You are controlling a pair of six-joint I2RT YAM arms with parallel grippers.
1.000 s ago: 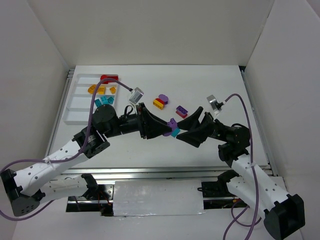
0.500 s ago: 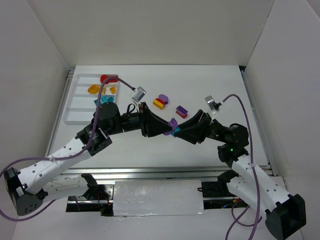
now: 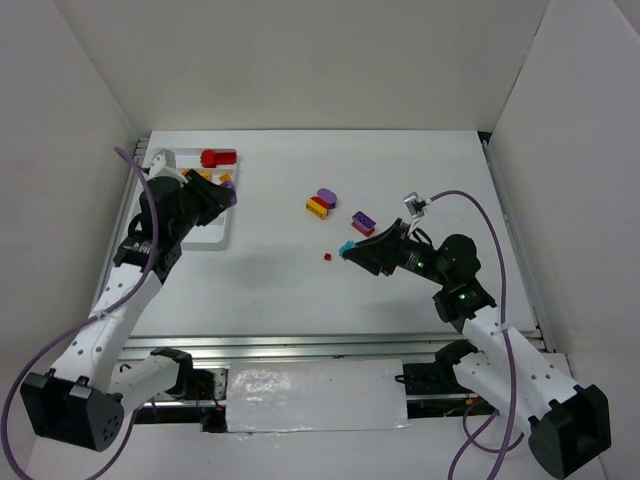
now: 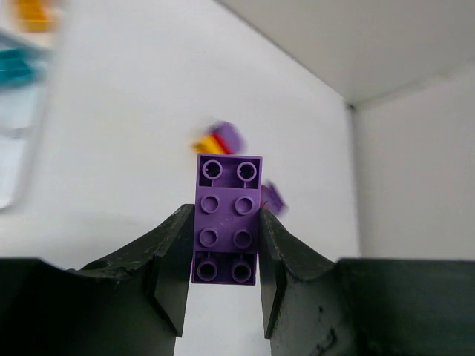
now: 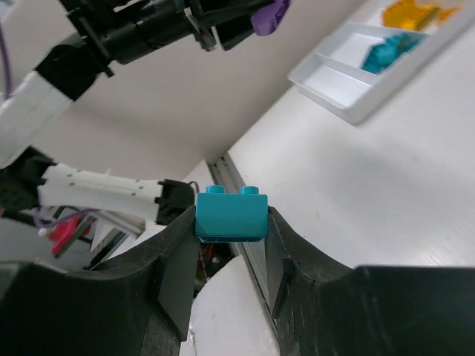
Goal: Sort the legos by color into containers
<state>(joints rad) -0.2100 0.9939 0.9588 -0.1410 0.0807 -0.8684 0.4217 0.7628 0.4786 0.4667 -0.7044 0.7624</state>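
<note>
My left gripper (image 4: 226,215) is shut on a purple lego (image 4: 227,219), studs facing the camera. From above, the left gripper (image 3: 222,192) hangs over the right part of the white tray of containers (image 3: 170,158). A red lego (image 3: 217,157) and orange legos (image 3: 204,177) lie in the tray. My right gripper (image 5: 231,219) is shut on a teal lego (image 5: 231,215) and hovers near the table's middle (image 3: 350,250). The right wrist view shows teal legos (image 5: 386,52) and orange legos (image 5: 412,15) in separate compartments.
A stacked yellow, red and purple cluster (image 3: 320,202) and a purple brick with red under it (image 3: 363,222) lie loose right of centre. A tiny red piece (image 3: 327,257) lies by the right gripper. White walls close in the table on three sides.
The grippers met at the centre on a joined purple and teal pair, and the right one closed on the teal. They have pulled apart; the left arm swung left to the tray with the purple brick.
</note>
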